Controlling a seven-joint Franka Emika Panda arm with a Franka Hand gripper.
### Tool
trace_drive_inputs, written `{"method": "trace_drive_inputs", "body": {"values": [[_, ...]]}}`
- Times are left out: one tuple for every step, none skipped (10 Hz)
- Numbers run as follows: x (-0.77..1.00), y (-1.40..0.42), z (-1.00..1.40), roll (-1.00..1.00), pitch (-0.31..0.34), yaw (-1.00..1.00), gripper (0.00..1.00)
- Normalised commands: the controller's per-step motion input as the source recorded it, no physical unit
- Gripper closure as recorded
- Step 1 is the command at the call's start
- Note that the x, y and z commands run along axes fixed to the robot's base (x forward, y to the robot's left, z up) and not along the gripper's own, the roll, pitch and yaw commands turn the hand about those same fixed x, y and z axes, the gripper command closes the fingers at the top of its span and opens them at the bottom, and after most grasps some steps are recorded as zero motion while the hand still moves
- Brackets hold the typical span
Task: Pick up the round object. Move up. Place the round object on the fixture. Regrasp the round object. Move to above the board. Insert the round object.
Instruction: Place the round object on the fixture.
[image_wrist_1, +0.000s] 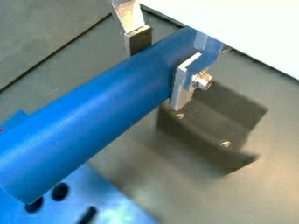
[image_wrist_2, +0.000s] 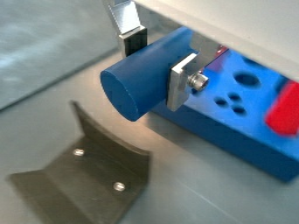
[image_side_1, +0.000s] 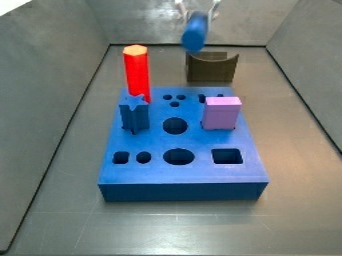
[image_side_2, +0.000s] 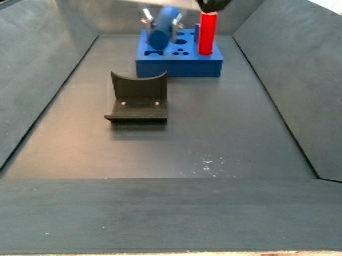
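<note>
The round object, a long plain blue cylinder, lies crosswise between the flat silver fingers of my gripper, which is shut on it near one end. In a wrist view its round end face shows. In both side views the round object hangs in the air, tilted. The fixture, a dark block with a U-shaped notch, stands on the floor below and slightly beside it. The blue board with shaped holes lies beyond the fixture.
A red hexagonal peg, a short dark-blue star peg and a lilac cube stand in the board. Grey sloped walls enclose the floor on both sides.
</note>
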Motion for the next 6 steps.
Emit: {"method": "trace_drive_inputs", "body": {"values": [[0.51, 1.0, 0.41, -1.0, 0.196, 0.41, 1.0], [0.46, 1.0, 0.31, -1.0, 0.249, 0.32, 1.0], [0.45, 1.0, 0.27, -1.0, 0.276, 0.27, 1.0], [0.36, 0.8, 0.15, -1.0, 0.328, 0.18, 1.0], [0.29, 0.63, 0.08, -0.88, 0.322, 0.09, 1.0], [0.2, 0.42, 0.04, -0.68, 0.285, -0.02, 1.0]]}}
